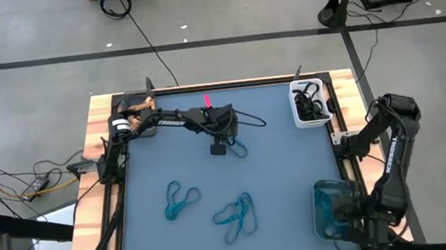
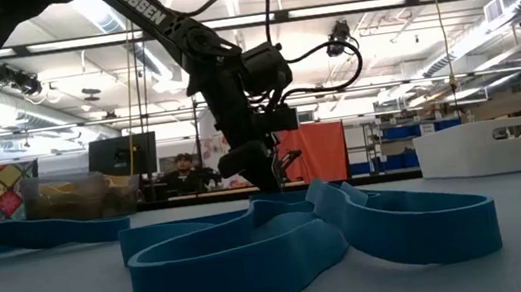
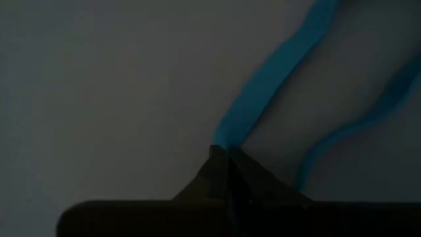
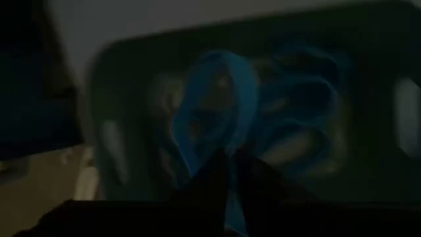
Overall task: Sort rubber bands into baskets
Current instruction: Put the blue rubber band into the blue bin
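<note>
My left gripper (image 1: 219, 148) is down at the blue mat's middle, shut on a blue rubber band (image 1: 237, 148) that lies on the mat; it also shows in the low view (image 2: 269, 175). My right gripper (image 1: 342, 210) is over the grey-teal basket (image 1: 318, 191) at the near right, opening to let go of a blue band (image 4: 210, 112). More blue bands lie in that basket. Two clumps of blue bands (image 1: 181, 199) (image 1: 236, 214) lie flat on the mat near the front. The dark basket (image 1: 131, 105) holds tan bands, and the white basket (image 1: 310, 104) holds black ones. My left gripper pinches the blue band at one end of its loop (image 3: 227, 135) between its two fingertips, coming from above. The rest of the band runs away from the fingers and lies slack on the mat. My right gripper has a blue band at the near end of its loop (image 4: 220, 148) between its slightly parted, opening fingers, pointing down into the grey-teal basket. The loop spreads out beyond the fingertips over the bands in the basket; whether it rests on them I cannot tell.
Wooden boards edge the mat on the left (image 1: 94, 146) and right. A black cable (image 1: 251, 122) loops off the left wrist over the mat. A pink tag sticks up from the left wrist. Bare mat lies between the clumps and the baskets.
</note>
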